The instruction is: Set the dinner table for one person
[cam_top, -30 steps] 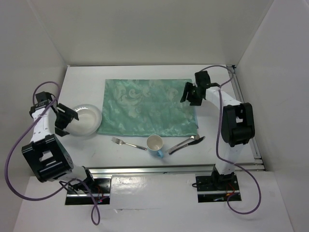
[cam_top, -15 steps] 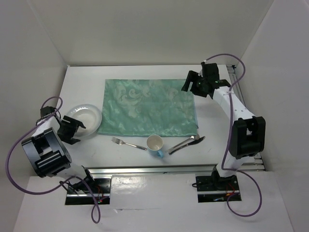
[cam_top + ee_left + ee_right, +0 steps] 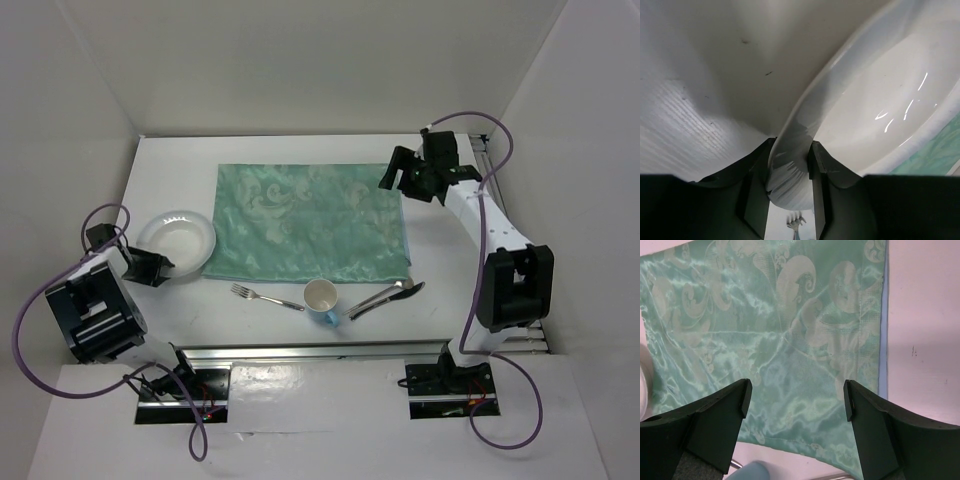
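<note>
the plate (image 3: 178,240) sat on the table (image 3: 170,170), just left of the mat (image 3: 310,222). the left gripper (image 3: 790,167) was clamped on its near rim. it looked glossy, stiff, probably slippery and breakable, so a firm rim pinch suited. the right gripper (image 3: 797,400) hung with fingers apart over the mat's far right corner.

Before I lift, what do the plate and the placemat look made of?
The plate looks like glazed ceramic, maybe hard plastic: glossy white with sharp light streaks. The placemat looks like woven satin-like cloth: soft sheen, scroll pattern, creases.
</note>
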`<state>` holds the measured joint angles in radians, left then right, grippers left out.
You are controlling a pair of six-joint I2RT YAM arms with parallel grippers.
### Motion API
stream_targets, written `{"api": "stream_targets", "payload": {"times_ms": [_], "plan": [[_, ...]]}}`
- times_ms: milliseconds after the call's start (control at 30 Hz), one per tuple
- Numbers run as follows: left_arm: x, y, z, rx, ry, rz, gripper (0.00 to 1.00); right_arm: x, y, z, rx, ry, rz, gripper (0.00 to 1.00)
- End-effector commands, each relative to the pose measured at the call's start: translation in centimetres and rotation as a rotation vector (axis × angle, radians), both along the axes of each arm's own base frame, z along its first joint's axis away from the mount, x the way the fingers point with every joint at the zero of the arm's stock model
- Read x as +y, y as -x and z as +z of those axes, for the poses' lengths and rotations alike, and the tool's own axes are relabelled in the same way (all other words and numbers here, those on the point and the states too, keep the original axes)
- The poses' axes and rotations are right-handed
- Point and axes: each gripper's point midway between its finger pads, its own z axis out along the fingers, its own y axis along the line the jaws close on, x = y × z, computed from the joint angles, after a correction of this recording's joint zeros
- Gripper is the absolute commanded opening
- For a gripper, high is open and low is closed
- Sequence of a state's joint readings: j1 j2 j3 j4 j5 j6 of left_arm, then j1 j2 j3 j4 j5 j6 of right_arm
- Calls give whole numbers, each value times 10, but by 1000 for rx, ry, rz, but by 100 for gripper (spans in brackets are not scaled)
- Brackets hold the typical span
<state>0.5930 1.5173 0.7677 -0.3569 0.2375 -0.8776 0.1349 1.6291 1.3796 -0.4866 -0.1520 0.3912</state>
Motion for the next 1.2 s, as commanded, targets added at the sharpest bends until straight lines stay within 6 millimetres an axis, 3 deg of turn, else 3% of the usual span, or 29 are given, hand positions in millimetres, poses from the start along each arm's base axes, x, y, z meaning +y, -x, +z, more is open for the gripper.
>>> {"api": "stream_targets", "payload": {"times_ms": [0,33,100,200,233,300,433,500,533,700,800,833,867,933,967,1067,1133,1167], "plan": [[5,-9,4,-37,-26,13,28,-5,9,28,-61,3,2,86],[4,-7,3,-28,-20,13,16,-5,9,28,-61,3,2,86],[5,-11,19,-62,-32,9,1,-6,10,32,-72,8,-5,86],[7,-23,48,-125,-45,-3,0,-7,11,30,-63,9,-5,86],[9,-31,69,-174,-77,-15,0,-6,10,34,-72,8,-5,86],[10,-38,93,-233,-106,-34,0,-6,11,33,-61,3,-11,86],[-9,-66,160,-430,-199,-165,0,-8,11,44,-89,5,-19,86],[-18,-76,174,-458,-225,-235,0,-8,13,42,-80,6,-18,86],[-28,-84,190,-488,-233,-282,0,-10,14,38,-72,13,-25,86],[-54,-97,212,-547,-244,-402,0,-10,15,42,-81,12,-26,86],[-85,-101,232,-630,-238,-514,0,-10,16,38,-72,13,-25,86],[-93,-107,227,-621,-222,-539,0,-10,16,38,-72,13,-25,85],[-116,-110,233,-642,-203,-600,0,-10,16,38,-70,6,-31,85],[-141,-116,232,-662,-175,-679,0,-10,18,37,-60,8,-31,85],[-165,-126,231,-688,-138,-750,0,-10,20,35,-50,9,-31,85],[-211,-143,214,-691,-53,-884,0,-11,26,37,-51,9,-31,85],[-229,-155,206,-691,-38,-923,0,-12,30,36,-44,17,-25,85],[-241,-163,212,-703,-33,-950,0,-14,34,32,-32,27,-34,85]]}}
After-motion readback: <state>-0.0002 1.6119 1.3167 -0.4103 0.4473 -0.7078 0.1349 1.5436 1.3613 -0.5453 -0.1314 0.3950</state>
